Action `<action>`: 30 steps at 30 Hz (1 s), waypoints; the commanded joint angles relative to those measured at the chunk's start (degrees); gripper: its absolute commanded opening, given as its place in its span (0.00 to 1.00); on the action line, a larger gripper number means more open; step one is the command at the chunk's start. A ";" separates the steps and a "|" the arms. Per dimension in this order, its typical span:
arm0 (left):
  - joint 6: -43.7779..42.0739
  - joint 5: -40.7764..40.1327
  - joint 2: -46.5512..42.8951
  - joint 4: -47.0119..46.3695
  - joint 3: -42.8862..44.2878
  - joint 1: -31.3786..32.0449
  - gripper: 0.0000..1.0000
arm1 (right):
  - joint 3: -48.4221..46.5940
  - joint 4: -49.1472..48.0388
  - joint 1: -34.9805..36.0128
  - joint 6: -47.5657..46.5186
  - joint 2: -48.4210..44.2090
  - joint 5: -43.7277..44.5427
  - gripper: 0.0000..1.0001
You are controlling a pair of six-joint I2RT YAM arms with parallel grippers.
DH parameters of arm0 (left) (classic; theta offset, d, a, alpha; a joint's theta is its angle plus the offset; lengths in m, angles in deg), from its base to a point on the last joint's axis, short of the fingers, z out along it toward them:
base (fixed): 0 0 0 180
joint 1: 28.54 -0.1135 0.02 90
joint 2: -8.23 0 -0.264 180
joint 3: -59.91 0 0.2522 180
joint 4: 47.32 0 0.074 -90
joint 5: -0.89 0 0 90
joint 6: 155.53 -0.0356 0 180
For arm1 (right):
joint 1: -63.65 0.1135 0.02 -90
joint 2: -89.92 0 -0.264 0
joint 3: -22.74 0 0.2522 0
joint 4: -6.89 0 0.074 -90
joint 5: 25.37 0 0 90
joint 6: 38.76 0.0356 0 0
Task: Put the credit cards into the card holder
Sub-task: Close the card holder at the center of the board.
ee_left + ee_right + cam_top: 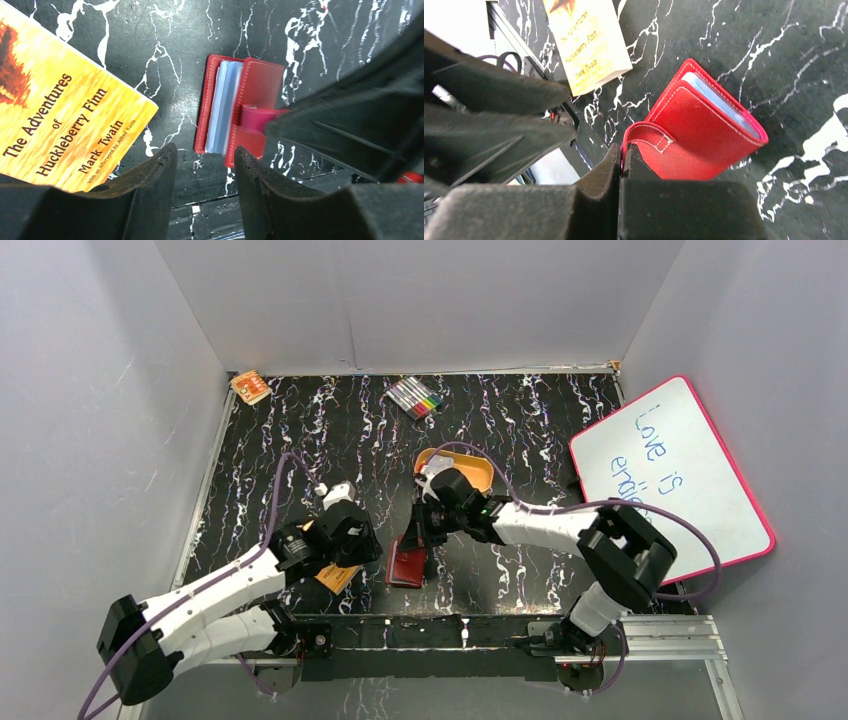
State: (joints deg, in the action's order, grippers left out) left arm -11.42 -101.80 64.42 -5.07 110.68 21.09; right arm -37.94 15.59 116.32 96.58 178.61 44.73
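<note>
Near the front edge of the desk, about midway between the 2 arms, lies the card holder, a small red fold-over wallet. From above it is only a dark red patch, with the right jaws over its far end and the left jaws just to its left.

The right wrist view gives what the top view cannot. The right jaws are pressed fully together on the snap tab. The wallet gapes a little, and bluish-clear pockets show along its open edge.

The left wrist view shows the same grip from the other side. The pink-red tab runs into the dark right fingers, and the pockets sit as a pale blue band between the 2 red covers. In that view the left jaws stand partly apart with nothing between them, close beside the wallet and not touching it.

An orange booklet lies flat to the wallet's left, close but apart. Only the left wrist view lets its title be read plainly: "The Adventures of Huckleberry Finn".

Only the top view shows the far things: an orange oval tin partly behind the right arm, a pack of markers by the far edge, and a pink-framed whiteboard at the right.
</note>
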 commanded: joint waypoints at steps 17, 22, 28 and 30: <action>2.23 -4.54 -8.92 1.92 -1.88 0.14 0.61 | -8.47 4.78 2.35 -2.01 -2.23 0.04 0.80; 1.04 -4.98 -8.03 0.18 -1.08 0.13 0.66 | -4.36 12.16 2.12 -3.65 -10.57 8.01 0.78; -1.50 -2.05 -2.69 -3.54 0.98 0.12 0.66 | 3.51 11.24 1.66 -1.41 -13.12 10.84 0.45; -2.05 -0.75 -0.02 -4.95 1.76 0.16 0.66 | 4.79 8.42 1.74 0.00 -11.16 9.42 0.43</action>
State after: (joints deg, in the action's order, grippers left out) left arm -11.23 -104.31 61.01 -6.73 109.30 21.09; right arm -35.97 25.43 118.15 94.72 164.62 53.14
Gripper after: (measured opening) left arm 0.662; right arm 0.444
